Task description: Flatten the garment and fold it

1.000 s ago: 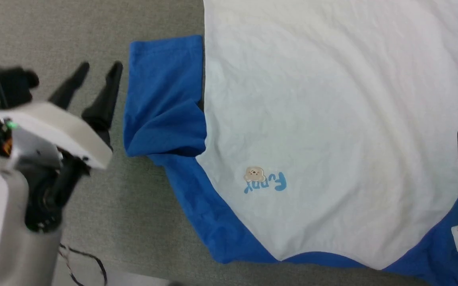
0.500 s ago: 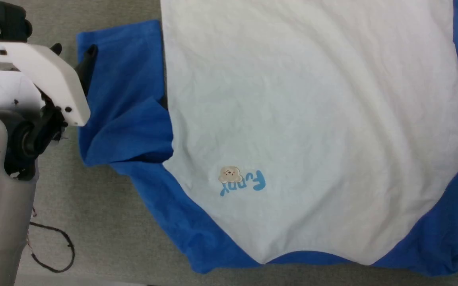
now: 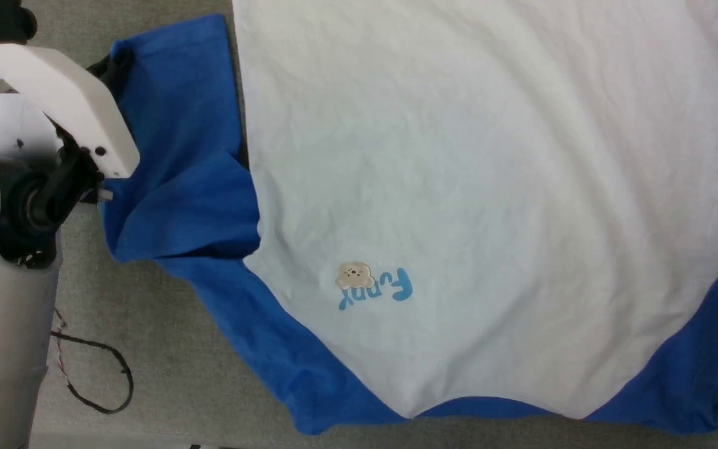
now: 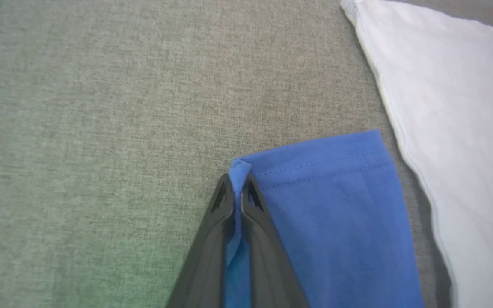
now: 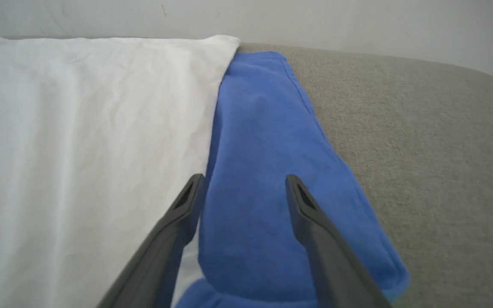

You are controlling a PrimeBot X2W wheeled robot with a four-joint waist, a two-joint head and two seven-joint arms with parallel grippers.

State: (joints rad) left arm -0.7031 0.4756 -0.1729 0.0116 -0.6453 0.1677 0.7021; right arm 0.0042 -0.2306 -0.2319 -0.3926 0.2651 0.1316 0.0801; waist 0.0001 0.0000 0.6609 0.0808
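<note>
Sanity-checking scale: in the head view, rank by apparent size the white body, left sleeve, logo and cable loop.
1. White body
2. Left sleeve
3. Logo and cable loop look about alike; not ranked.

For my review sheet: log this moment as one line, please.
left tool: shut on blue cuff | right tool: open over other blue sleeve | white-and-blue cloth shirt: spread, unfolded

Garment (image 3: pixel 459 187) spread flat, white body, blue sleeves; left-side sleeve seemingly rumpled.
</note>
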